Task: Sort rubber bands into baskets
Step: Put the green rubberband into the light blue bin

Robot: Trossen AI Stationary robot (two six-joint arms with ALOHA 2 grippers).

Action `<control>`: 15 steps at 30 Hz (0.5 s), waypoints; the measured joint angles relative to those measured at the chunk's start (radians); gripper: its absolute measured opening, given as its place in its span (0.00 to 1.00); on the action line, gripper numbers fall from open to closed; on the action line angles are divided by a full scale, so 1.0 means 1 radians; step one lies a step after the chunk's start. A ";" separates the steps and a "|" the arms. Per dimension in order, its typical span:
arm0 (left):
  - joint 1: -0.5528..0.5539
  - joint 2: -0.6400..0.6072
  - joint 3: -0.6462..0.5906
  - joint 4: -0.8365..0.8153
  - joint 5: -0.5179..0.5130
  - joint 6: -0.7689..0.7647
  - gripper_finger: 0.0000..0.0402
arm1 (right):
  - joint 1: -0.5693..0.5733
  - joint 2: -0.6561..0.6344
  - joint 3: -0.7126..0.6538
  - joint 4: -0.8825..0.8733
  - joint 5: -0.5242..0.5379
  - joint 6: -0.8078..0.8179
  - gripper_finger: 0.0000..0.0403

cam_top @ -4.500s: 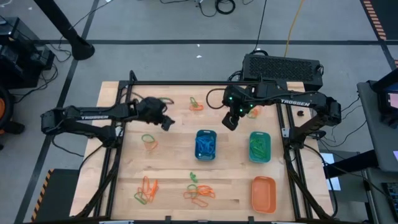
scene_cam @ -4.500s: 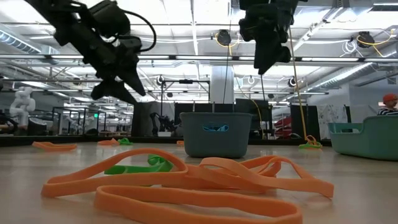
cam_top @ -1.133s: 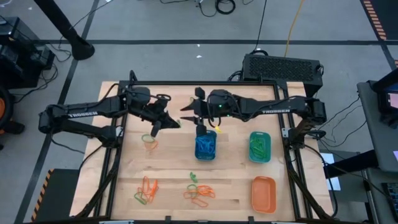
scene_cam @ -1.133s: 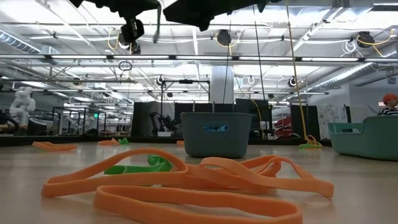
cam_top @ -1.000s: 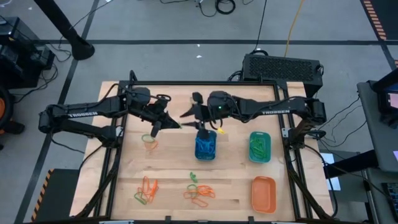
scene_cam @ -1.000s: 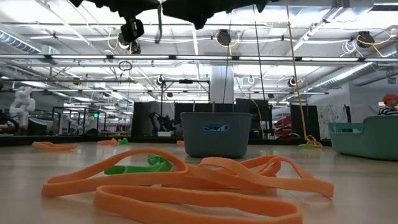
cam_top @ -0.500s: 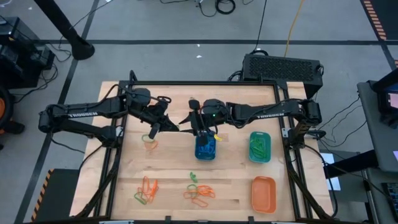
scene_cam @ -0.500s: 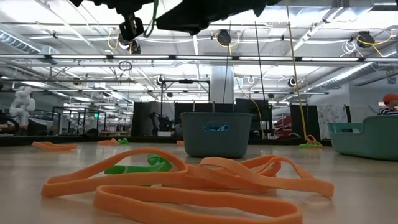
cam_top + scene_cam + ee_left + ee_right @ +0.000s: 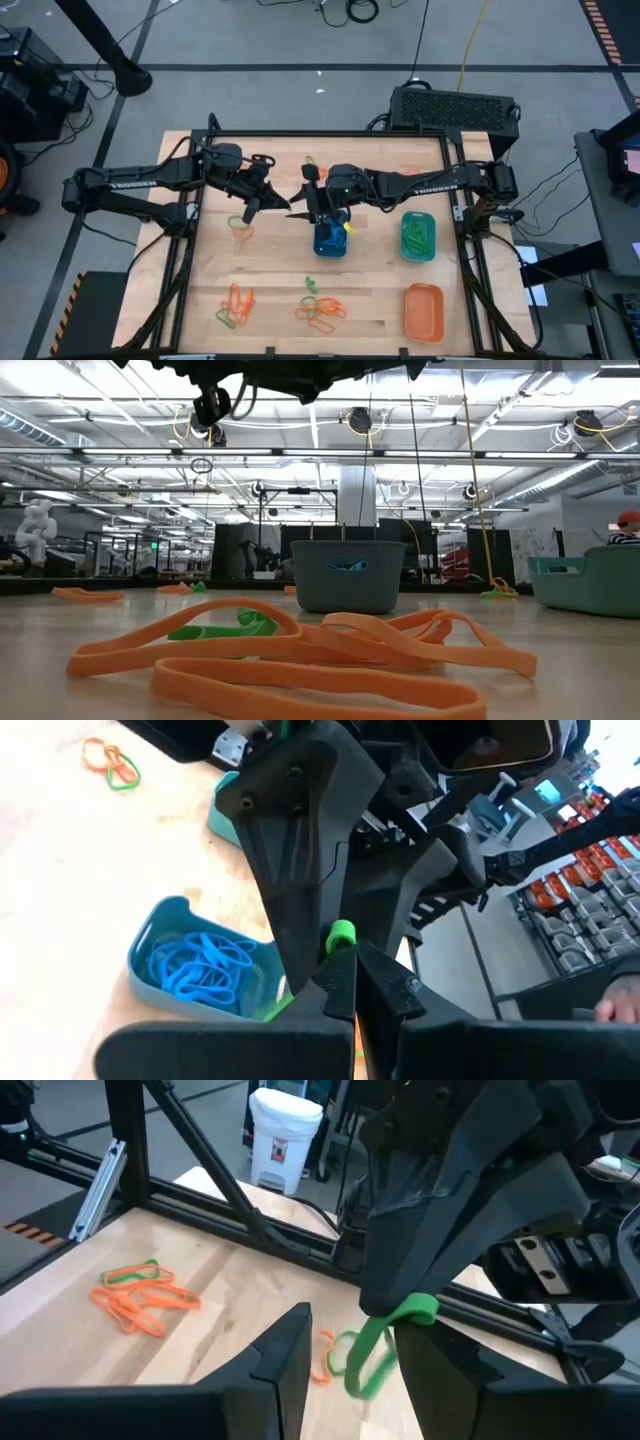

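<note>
Above the blue basket [image 9: 331, 240] at mid-table, left tool [image 9: 283, 205] is clamped tight on a green rubber band [image 9: 378, 1342], nose to nose with the right tool [image 9: 306, 198], whose fingers stand part-open either side of that hanging loop, looks like a handoff. Next move, I'd guess: right tool closes on the band, left lets go, then carry to the teal-green basket [image 9: 417, 238]; the orange basket [image 9: 424, 311] sits at the near right corner.

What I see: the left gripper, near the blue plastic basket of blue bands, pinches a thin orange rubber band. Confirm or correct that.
Wrong colour: the thin rubber band pinched in the left gripper is green, not orange; the right wrist view shows it. It is near the blue plastic basket of blue bands.
</note>
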 joint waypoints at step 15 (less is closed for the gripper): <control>-0.017 0.000 0.000 0.014 0.001 0.002 0.09 | 0.001 0.000 0.000 -0.006 -0.009 0.028 0.05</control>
